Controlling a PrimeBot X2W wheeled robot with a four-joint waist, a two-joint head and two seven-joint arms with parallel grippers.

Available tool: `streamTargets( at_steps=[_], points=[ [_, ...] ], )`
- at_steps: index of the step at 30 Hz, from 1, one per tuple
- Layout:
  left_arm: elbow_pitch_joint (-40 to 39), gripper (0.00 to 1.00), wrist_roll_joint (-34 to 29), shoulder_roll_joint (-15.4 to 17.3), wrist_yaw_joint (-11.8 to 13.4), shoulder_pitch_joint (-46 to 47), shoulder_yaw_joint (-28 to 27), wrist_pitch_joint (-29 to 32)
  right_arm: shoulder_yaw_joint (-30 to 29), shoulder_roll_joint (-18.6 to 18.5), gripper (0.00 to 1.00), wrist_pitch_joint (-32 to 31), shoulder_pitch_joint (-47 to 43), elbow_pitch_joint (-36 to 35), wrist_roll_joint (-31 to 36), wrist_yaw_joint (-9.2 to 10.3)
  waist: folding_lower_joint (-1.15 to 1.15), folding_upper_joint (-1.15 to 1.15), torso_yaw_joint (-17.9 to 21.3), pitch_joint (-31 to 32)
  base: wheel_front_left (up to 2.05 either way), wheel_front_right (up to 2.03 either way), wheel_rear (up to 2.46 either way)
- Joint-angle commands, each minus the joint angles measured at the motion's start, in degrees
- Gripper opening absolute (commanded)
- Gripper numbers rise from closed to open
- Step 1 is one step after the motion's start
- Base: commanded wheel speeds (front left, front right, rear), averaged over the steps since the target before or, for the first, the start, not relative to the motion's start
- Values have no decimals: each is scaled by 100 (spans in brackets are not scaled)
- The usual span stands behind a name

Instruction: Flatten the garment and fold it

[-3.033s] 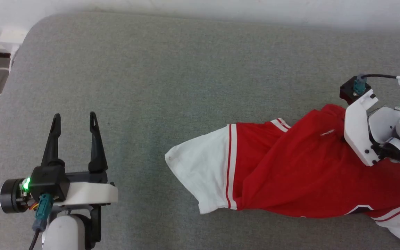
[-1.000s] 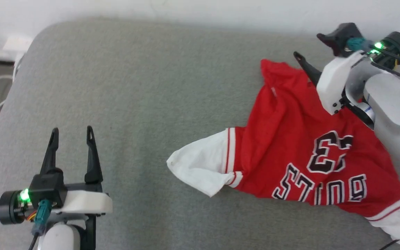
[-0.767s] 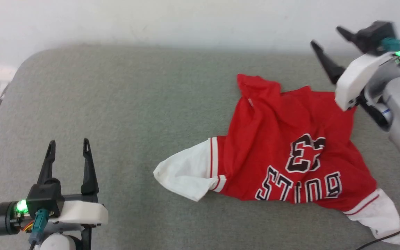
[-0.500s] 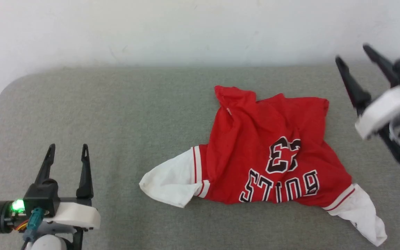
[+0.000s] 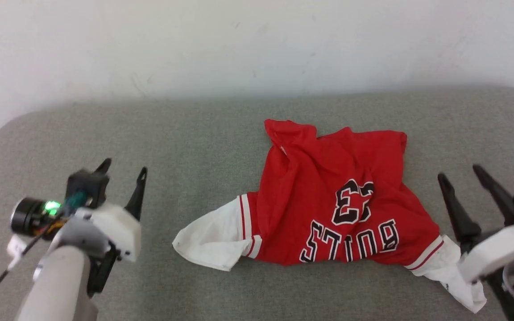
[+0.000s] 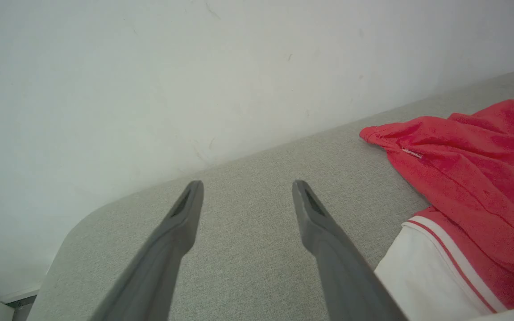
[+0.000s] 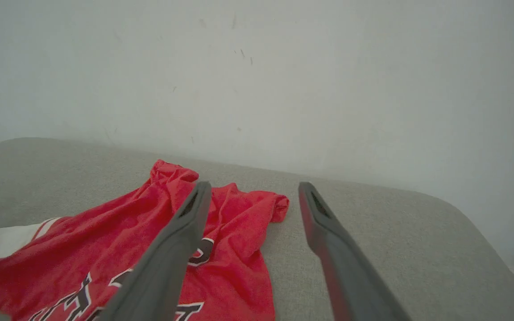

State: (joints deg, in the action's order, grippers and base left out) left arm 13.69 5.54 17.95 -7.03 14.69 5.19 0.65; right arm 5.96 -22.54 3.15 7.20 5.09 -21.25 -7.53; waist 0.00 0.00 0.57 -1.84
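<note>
At the left, the left gripper [image 5: 123, 168] is no longer parked with its fingers straight up. It now slants toward the garment [image 5: 337, 200] with its jaws spread wide and nothing between them. Its wrist view shows the same wide gap over bare grey cushion [image 6: 248, 249], with the shirt just off to the side.

The head camera has also tilted up since a second ago, so more of the wall [image 5: 239, 44] shows. That shift in the picture is the camera's, not the cloth's.

Next comes the near white sleeve [image 5: 208, 240], lying on the cushion with its lower edge curled; it may be doubled under itself, though the fold is too shallow to read.

The red body has changed most. Three seconds ago it was a bunched mass with the print hidden. Now it lies let go near the middle of the cushion, with the "BULLS 23" lettering [image 5: 350, 232] facing up and reading upside down from the robot's side. Its far edge is still rumpled, with one corner poking up.

The other sleeve [image 5: 444, 267] trails off toward the lower right.

The right gripper [image 5: 458, 173], which held the shirt about three seconds ago, has backed away to the right. Its jaws are wide apart and empty, just beside that sleeve.

So the shirt seems to be turned over and dropped but not yet flat. Both arms look free to pull the corners out before any fold.
</note>
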Motion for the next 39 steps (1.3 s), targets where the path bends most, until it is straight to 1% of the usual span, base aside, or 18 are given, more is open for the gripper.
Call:
streamTargets(
  at_steps=[1, 5, 10, 13, 17, 19, 22, 24, 31, 32, 33, 36, 39],
  points=[
    [88, 100, 215, 99, -36, 233, 235, 305, -155, 159, 100, -136, -243, -226, 60, 4, 0, 0, -18, -77, 0, 0, 0],
    [188, 100, 1243, 606, -43, 772, 1382, 1437, -505, 474, 100, -501, -773, -756, 252, 4, 0, 0, 12, -176, 0, 0, 0],
    [78, 100, 2510, 1264, -45, 1438, 2752, 2746, -774, 727, 100, -737, -1032, -1217, 377, 4, 0, 0, 88, -294, 0, 0, 0],
    [-23, 100, 3144, 1573, -45, 1816, 3523, 3421, -846, 781, 100, -828, -1097, -1361, 510, 4, 0, 0, 147, -365, 0, 0, 0],
    [-44, 100, 3710, 1899, -45, 2318, 4394, 4061, -838, 869, 100, -880, -1075, -1457, 605, 4, 0, 0, 240, -478, 0, 0, 0],
    [53, 100, 3930, 1994, -45, 2530, 4758, 4312, -812, 890, 100, -887, -1032, -1480, 640, 4, 0, 0, 287, -545, 0, 0, 0],
    [264, 100, 4139, 2031, -45, 2784, 5171, 4481, -774, 912, 100, -886, -955, -1488, 710, 4, 0, 0, 361, -648, 0, 0, 0],
    [458, 100, 4286, 1997, -46, 2889, 5381, 4515, -732, 920, 100, -885, -904, -1474, 756, 4, 0, 0, 413, -705, 0, 0, 0],
    [961, 99, 4444, 1909, -46, 3133, 6333, 4496, -614, 916, 100, -915, -740, -1372, 839, 4, 0, 0, 525, -812, 0, 0, 0],
    [1009, 11, 4475, 1905, -46, 3161, 6432, 4472, -604, 886, 100, -929, -712, -1354, 840, 4, 0, 0, 529, -813, 0, 0, 0],
    [1034, 0, 4508, 1902, -46, 3181, 6526, 4473, -589, 840, 100, -949, -683, -1338, 851, 4, 0, 0, 530, -807, 0, 0, 0],
    [1034, 0, 4638, 1918, -46, 3235, 6669, 4310, -554, 659, 100, -1031, -569, -1306, 817, 4, 0, 0, 515, -744, 0, 0, 0],
    [961, 0, 4767, 2013, -46, 3308, 6732, 4101, -453, 299, 100, -1271, -450, -1304, 728, 4, 0, 0, 481, -640, 0, 0, 0]
  ],
)
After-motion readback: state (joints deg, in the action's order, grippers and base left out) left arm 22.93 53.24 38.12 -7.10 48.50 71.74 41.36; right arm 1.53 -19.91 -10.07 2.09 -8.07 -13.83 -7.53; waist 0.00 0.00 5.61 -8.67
